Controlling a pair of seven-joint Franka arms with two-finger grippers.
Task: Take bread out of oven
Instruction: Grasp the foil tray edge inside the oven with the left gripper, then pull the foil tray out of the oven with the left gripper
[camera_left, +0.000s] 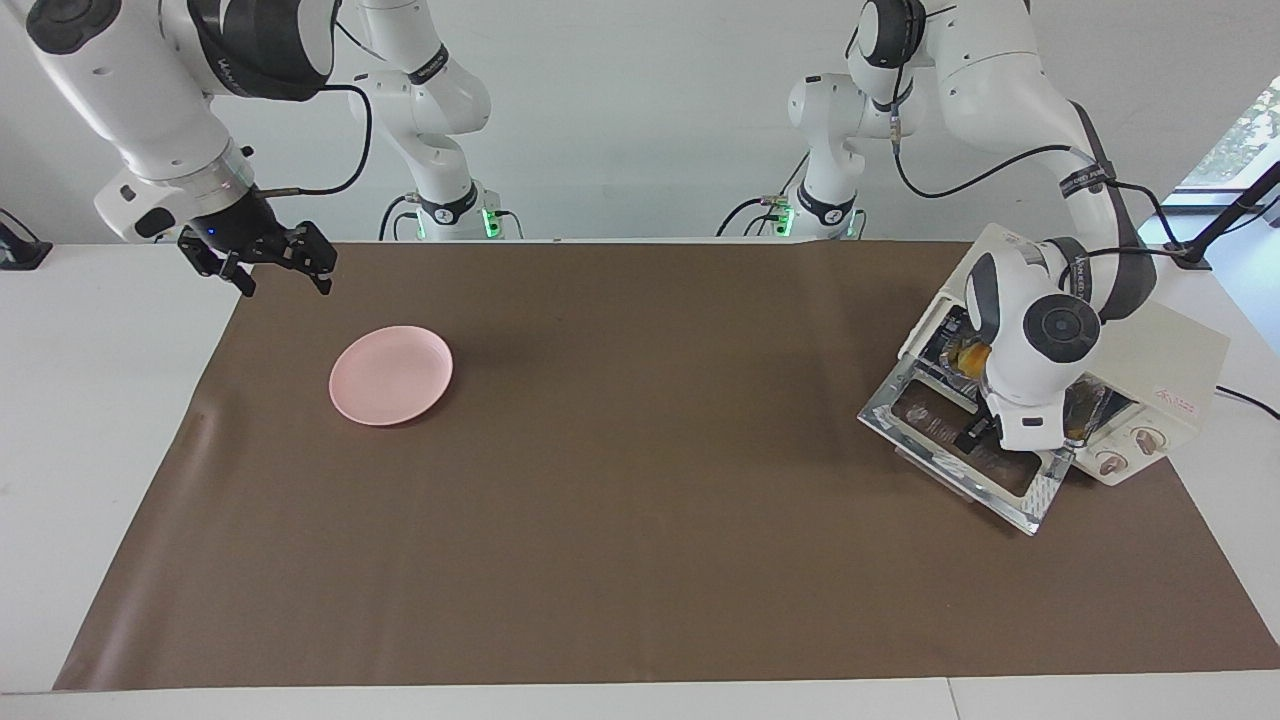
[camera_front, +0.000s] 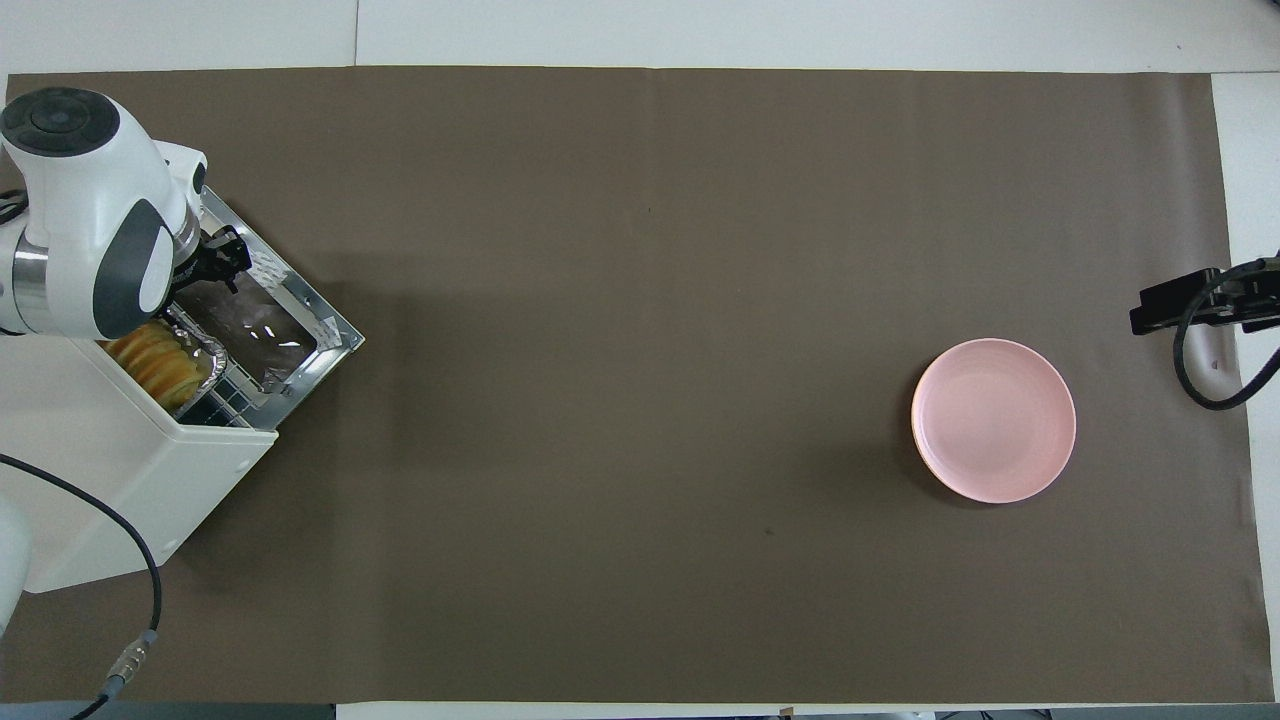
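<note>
White desk (camera_left: 90, 420), mostly covered by a smooth brown mat (camera_left: 640, 480) with a few faint creases. Plain white wall past the robots, a window corner at the left arm's end.

Count: two arms, one oven, one bread, one foil tray, one plate, two knobs.

Oven (camera_front: 120, 480): cream-white box at the left arm's end of the desk, shiny silver glass door (camera_front: 270, 330) folded down flat onto the mat, two round knobs (camera_left: 1130, 452) on the front panel. Bread (camera_front: 155, 360): golden-orange, ridged crosswise, lying in the crinkled silver foil tray (camera_front: 205, 350) in the oven mouth, on the wire rack.

Left gripper (camera_front: 222, 262): low over the open door, right in front of the oven mouth. Bread and tray are just beside the jaws, toward the oven interior. The wrist housing covers the jaws; can't tell if they are spread or clamped, or whether they touch anything.

Right gripper (camera_left: 285, 265): waiting up in the air over the mat edge at the right arm's end, jaws spread, holding nothing. Plate (camera_left: 391, 374): round, pink, matte, shallow rim, on the mat near those jaws, below them and toward the desk's middle.
</note>
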